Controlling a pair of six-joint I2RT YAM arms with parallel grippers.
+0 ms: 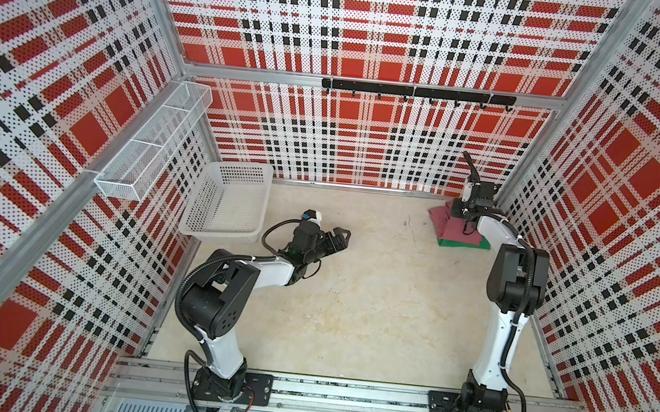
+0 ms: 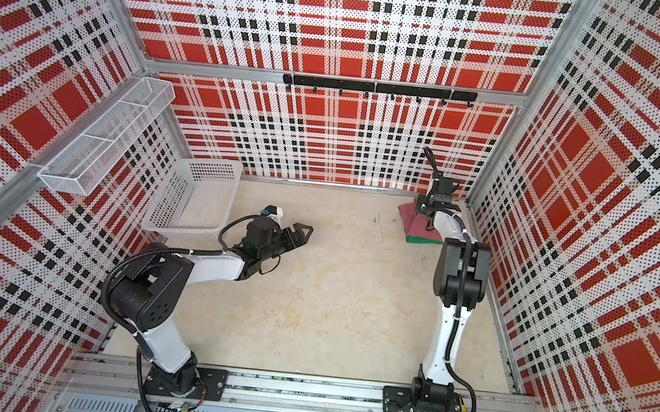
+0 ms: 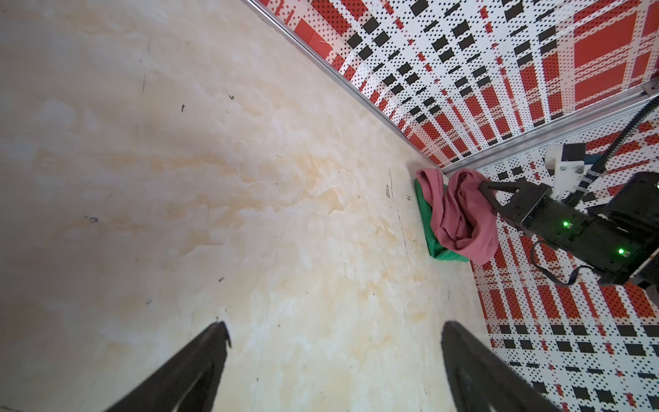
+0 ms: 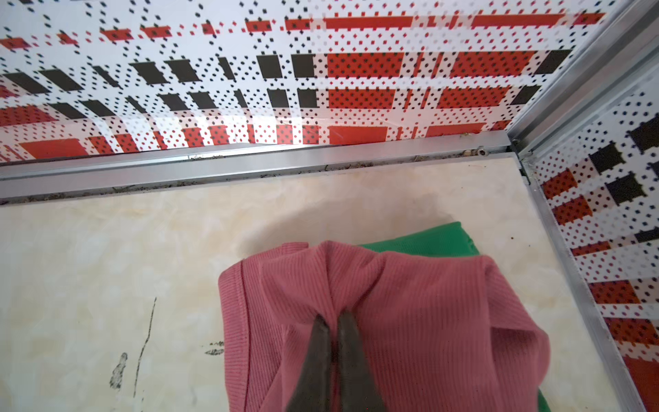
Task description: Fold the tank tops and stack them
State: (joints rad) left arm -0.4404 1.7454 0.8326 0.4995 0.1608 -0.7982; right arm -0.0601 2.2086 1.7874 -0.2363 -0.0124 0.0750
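Note:
The dusty pink tank top [image 4: 428, 321] lies bunched on top of the folded green tank top [image 4: 428, 242] in the table's far right corner, and both top views show the pair [image 1: 457, 231] [image 2: 422, 229]. My right gripper [image 4: 333, 315] is shut on a raised ridge of the pink cloth; the left wrist view shows it [image 3: 483, 187] pinching the top of the pink heap [image 3: 460, 221]. Green cloth [image 3: 426, 217] shows only along the edges under the pink. My left gripper [image 1: 344, 235] hovers open over bare table at mid-left, with nothing between its fingers [image 3: 221, 331].
A white perforated basket [image 1: 216, 235] stands at the far left, just behind my left wrist. A wire shelf [image 1: 151, 142] hangs on the left wall and a black hook rail [image 1: 415, 92] on the back wall. The corner's metal frame [image 4: 517, 142] is close behind the stack.

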